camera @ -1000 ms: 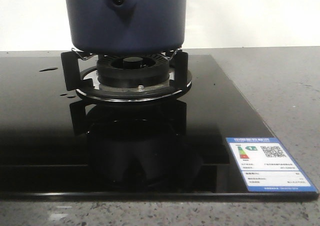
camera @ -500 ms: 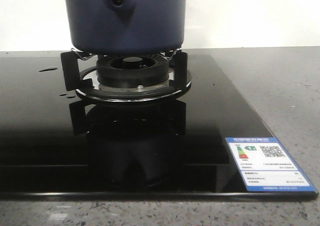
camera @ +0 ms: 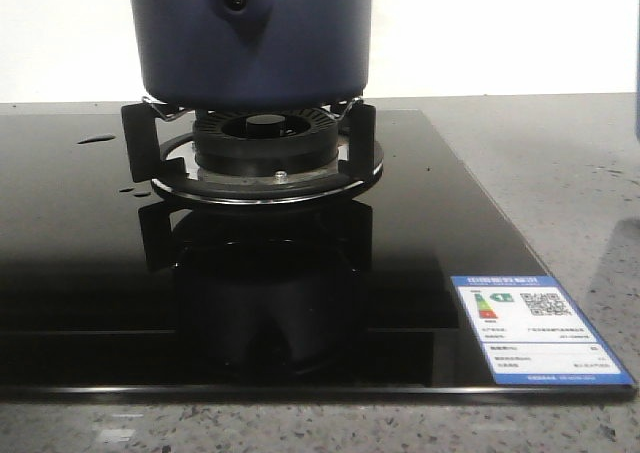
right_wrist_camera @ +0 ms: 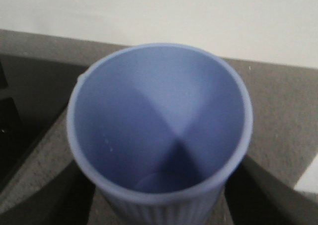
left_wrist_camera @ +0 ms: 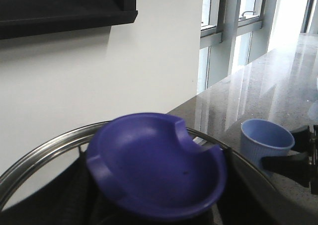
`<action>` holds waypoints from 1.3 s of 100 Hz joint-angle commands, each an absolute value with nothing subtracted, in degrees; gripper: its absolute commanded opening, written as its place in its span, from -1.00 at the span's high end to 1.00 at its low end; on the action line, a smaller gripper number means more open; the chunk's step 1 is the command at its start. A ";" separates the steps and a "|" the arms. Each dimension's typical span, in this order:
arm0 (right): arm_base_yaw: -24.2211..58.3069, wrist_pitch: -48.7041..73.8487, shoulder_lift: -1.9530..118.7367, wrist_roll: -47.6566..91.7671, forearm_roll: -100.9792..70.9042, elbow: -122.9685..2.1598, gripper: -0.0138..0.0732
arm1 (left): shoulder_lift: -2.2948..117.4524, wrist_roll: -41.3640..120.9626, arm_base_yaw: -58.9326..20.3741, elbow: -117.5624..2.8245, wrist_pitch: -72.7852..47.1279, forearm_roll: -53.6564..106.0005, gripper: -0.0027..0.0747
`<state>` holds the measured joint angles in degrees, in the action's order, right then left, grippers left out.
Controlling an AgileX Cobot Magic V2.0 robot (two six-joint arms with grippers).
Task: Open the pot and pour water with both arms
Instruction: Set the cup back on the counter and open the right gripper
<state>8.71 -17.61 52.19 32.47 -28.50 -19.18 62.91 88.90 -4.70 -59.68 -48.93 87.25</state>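
Note:
The dark navy pot (camera: 250, 38) stands on the burner's supports, its handle stub with a round hole facing me; its top is out of frame. In the left wrist view, my left gripper (left_wrist_camera: 156, 205) is at the purple-blue knob (left_wrist_camera: 154, 165) of the steel-rimmed lid (left_wrist_camera: 44, 153); dark fingers flank the knob and look closed on it. My right gripper (right_wrist_camera: 159, 205) is shut on the pale blue ribbed cup (right_wrist_camera: 159, 120), a dark finger on each side. The cup also shows in the left wrist view (left_wrist_camera: 266, 138) and as a sliver at the front view's right edge (camera: 637, 113).
The gas burner (camera: 265, 148) sits on a black glass hob (camera: 80, 253) with an energy label sticker (camera: 535, 328) at its front right corner. Grey speckled counter (camera: 560, 173) lies to the right. A white wall stands behind, and windows (left_wrist_camera: 233, 31) show further along the counter.
A sliver of the pale blue cup has come into the front view at its right edge. The pot and burner have not moved.

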 commanded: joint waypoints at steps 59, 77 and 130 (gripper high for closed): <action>8.29 -26.34 54.24 32.47 -38.15 -18.85 -0.56 | 61.46 88.27 -5.42 -61.32 -49.46 94.77 0.17; 8.29 -18.27 51.99 32.47 -38.82 -20.49 -0.59 | 62.41 88.27 -8.30 -61.42 -47.55 95.92 0.17; 8.29 -11.42 38.57 32.47 -38.72 -23.34 -0.59 | 69.20 92.81 -13.76 -61.54 -47.45 96.21 0.17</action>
<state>8.62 -8.50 41.04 32.34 -39.43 -21.17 69.56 92.17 -12.23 -59.68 -46.89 90.81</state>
